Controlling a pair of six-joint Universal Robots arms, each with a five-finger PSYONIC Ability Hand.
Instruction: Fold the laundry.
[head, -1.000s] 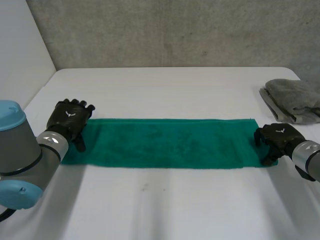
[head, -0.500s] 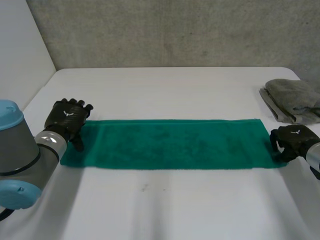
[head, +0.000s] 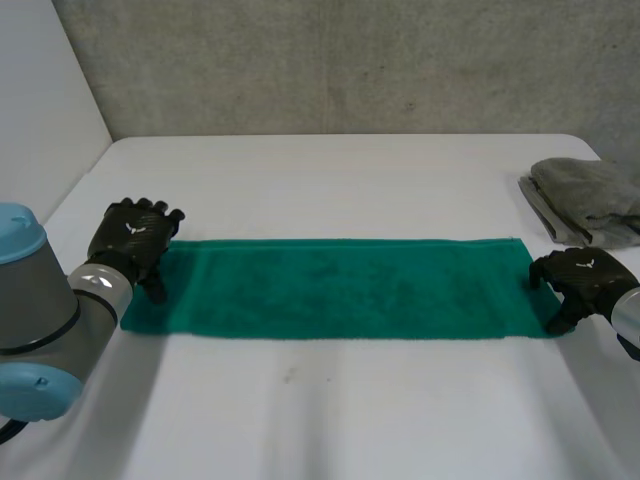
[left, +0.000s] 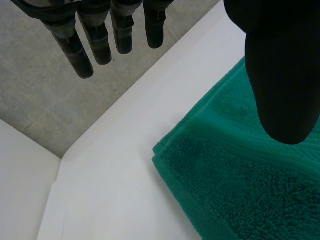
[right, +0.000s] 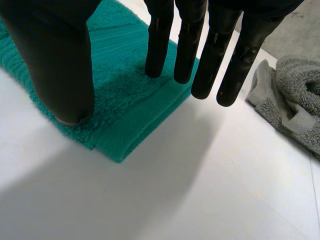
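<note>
left hand (head: 133, 240) rests at the left short end of the green towel (head: 340, 285), fingers straight and set wide from the thumb, holding nothing. right hand (head: 582, 280) is at the opposite short end, fingers straight and loose as well, nothing pinched.

left wrist view adds what the head view hides: the fingers reach out past the towel's far corner over the bare white table (left: 115, 165), the thumb hangs above the cloth, and the corner shows two layers stacked. right wrist view: fingertips over the towel's end, thumb low at its near corner, can't tell if it touches. a grey cloth (right: 295, 95) lies bunched just beyond that hand, apart from the towel.

the towel is a long flat strip in the middle of the table. its long axis runs side to side from one hand to the other, parallel to the near table edge.

versus a second ago the right end lies further right, so the strip is longer. since half a second ago the right hand has come back in a little, thumb spread. left hand barely changed.
</note>
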